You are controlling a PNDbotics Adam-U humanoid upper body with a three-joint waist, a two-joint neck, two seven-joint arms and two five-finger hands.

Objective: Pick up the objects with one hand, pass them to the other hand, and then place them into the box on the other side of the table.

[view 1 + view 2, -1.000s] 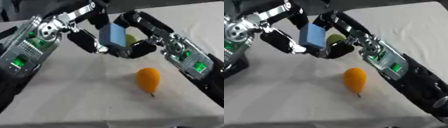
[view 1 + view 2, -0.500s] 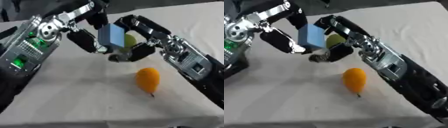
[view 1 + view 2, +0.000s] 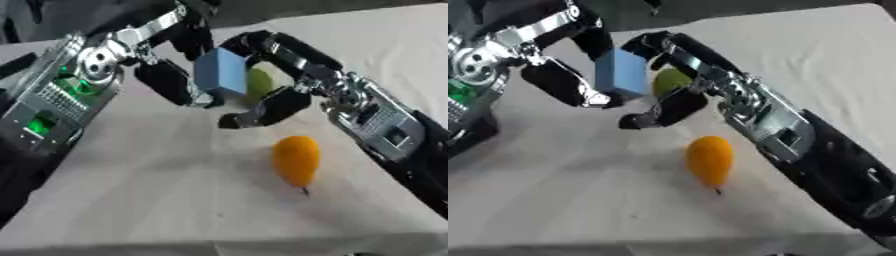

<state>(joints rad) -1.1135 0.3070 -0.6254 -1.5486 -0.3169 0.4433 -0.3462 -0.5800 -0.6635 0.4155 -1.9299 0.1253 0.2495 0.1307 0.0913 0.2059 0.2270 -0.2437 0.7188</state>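
A blue block (image 3: 220, 74) hangs above the table, pinched from the left by the curled black fingers of my left hand (image 3: 169, 82). My right hand (image 3: 273, 105) reaches in from the right; its thumb sticks out below the block and apart from it, while its fingers (image 3: 261, 41) arch just behind the block's top. A yellow-green round fruit (image 3: 261, 83) shows behind the block, inside the span of the right hand; I cannot tell whether it rests on the cloth. An orange oval fruit (image 3: 296, 159) lies on the table in front of the hands, clear of the right forearm. No box shows.
A white cloth (image 3: 157, 190) covers the table, whose front edge runs along the bottom of the view. My left forearm (image 3: 61, 100) fills the left side and my right forearm (image 3: 815, 145) crosses the right side.
The right hand's thumb has swung down and away from the blue block, opening its hold. The left hand keeps the block in place. The orange fruit has not moved.
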